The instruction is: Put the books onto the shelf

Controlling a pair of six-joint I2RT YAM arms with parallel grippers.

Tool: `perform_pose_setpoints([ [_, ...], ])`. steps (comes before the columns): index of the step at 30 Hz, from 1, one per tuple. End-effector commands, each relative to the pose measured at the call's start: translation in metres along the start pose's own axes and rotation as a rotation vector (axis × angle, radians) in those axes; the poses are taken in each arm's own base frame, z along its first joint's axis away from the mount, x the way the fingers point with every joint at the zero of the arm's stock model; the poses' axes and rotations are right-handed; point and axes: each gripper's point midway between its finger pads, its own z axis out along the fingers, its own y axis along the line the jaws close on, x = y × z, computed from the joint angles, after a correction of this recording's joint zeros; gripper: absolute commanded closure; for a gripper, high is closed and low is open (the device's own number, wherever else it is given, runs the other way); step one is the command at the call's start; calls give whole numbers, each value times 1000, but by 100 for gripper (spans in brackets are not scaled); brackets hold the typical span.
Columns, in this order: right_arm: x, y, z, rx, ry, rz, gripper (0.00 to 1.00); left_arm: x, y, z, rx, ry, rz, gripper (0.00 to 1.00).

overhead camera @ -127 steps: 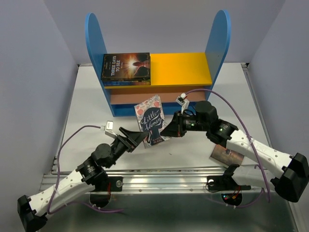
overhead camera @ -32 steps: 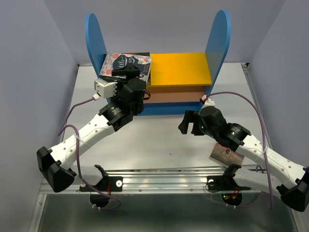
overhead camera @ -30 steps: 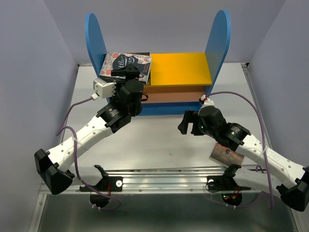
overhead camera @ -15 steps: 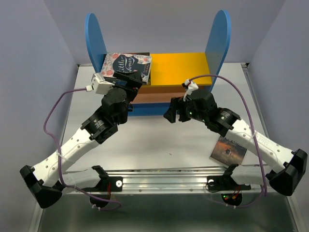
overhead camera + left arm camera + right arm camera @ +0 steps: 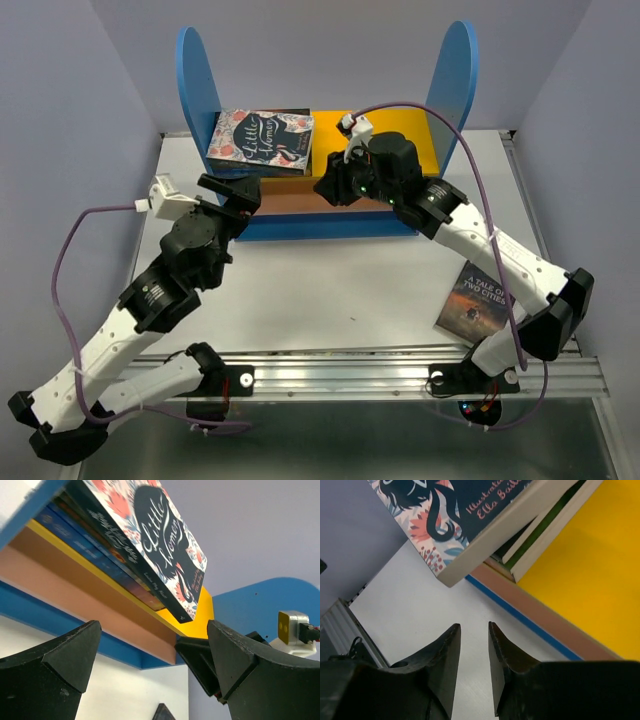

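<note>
Books on shelf, lower titles hidden under Little Women cover

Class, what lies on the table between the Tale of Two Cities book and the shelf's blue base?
Nothing: the top view shows only bare white table between the book and the shelf's base.

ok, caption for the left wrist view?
Left gripper open and empty, facing Little Women atop the book stack on the shelf's yellow board.
</note>
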Motion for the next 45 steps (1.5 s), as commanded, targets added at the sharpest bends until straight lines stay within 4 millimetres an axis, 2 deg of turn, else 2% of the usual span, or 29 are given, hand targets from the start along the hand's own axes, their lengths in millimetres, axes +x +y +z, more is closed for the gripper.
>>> perform_pose_setpoints([
  [1,-44,11,6,-36,-105,-85,68,-33,21,-16,-40,-108,-40,1],
  [5,-56,21,17,-78,-114,-76,73,-41,33,-24,-62,-134,-53,1],
  [8,-63,28,25,-110,-118,-66,76,-40,38,-25,-74,-130,-42,1],
  [19,-75,25,42,-88,-141,-60,76,-28,47,-20,-104,-108,-16,1],
  [26,-80,25,48,-87,-148,-56,76,-23,44,-16,-98,-96,-11,1],
  [29,-76,26,44,-92,-140,-43,75,-22,43,-15,-96,-92,-11,1],
  [32,-75,27,37,-92,-139,-34,68,-20,43,-15,-93,-86,-8,1],
  [36,-78,18,22,-32,-167,-22,55,-18,42,-14,-85,-80,-13,1],
  [41,-79,-2,12,81,-190,-18,60,-19,29,-10,-47,-90,-13,1],
  [42,-81,-9,11,117,-199,-13,64,-21,24,-9,-36,-94,-10,3],
  [44,-81,-13,11,140,-202,-16,65,-17,19,-2,-37,-92,6,6],
  [45,-82,-17,11,166,-209,-18,67,-20,11,-1,-20,-99,11,13],
])
